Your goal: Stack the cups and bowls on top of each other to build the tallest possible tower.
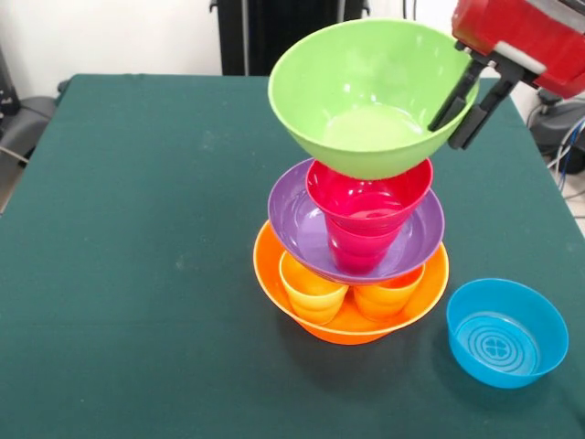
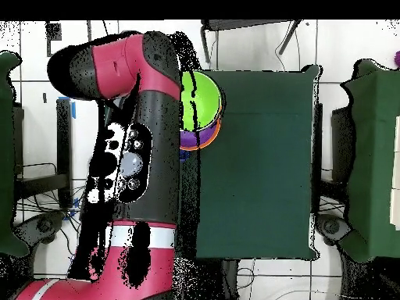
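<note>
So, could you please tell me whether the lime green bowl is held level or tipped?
Tipped. The lime green bowl leans toward the camera, showing its inside, with the hand pinching its rim.

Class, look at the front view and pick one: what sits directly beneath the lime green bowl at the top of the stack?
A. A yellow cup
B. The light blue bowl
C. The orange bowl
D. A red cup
D: the lime green bowl, gripped at its rim by the gripper, is held above a red cup that stands in the purple bowl; the light blue bowl sits apart on the table.
</note>
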You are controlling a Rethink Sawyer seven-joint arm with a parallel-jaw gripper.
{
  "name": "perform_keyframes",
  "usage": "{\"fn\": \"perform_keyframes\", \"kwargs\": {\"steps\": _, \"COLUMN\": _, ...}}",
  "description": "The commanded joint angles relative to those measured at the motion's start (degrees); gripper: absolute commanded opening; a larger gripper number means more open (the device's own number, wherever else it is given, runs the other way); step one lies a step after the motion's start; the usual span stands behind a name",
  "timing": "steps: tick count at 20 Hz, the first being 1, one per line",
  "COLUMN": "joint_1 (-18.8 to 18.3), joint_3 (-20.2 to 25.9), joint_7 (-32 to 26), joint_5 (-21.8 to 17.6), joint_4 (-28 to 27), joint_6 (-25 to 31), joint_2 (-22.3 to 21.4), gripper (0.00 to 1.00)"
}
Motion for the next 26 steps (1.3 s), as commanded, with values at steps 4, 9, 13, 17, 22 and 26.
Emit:
{"fn": "perform_keyframes", "kwargs": {"steps": 4, "joint_1": 2.99, "joint_3": -0.67, "joint_7": 13.15, "joint_5": 0.08, "joint_4": 7.29, "joint_6": -0.25, "joint_2": -0.48, "gripper": 0.00}}
{"fn": "perform_keyframes", "kwargs": {"steps": 9, "joint_1": 3.86, "joint_3": -2.60, "joint_7": 14.73, "joint_5": -0.34, "joint_4": 7.08, "joint_6": -2.02, "joint_2": 0.39, "gripper": 0.00}}
{"fn": "perform_keyframes", "kwargs": {"steps": 13, "joint_1": 3.98, "joint_3": -3.70, "joint_7": 15.25, "joint_5": -0.71, "joint_4": 6.05, "joint_6": -3.16, "joint_2": 1.46, "gripper": 0.00}}
{"fn": "perform_keyframes", "kwargs": {"steps": 17, "joint_1": 3.76, "joint_3": -3.59, "joint_7": 14.98, "joint_5": -0.51, "joint_4": 5.63, "joint_6": -3.87, "joint_2": 1.99, "gripper": 0.00}}
{"fn": "perform_keyframes", "kwargs": {"steps": 22, "joint_1": 3.74, "joint_3": -3.58, "joint_7": 15.72, "joint_5": -0.25, "joint_4": 6.05, "joint_6": -5.60, "joint_2": 2.31, "gripper": 0.00}}
{"fn": "perform_keyframes", "kwargs": {"steps": 26, "joint_1": 3.67, "joint_3": -3.91, "joint_7": 15.85, "joint_5": 0.16, "joint_4": 5.29, "joint_6": -5.60, "joint_2": 2.98, "gripper": 0.00}}
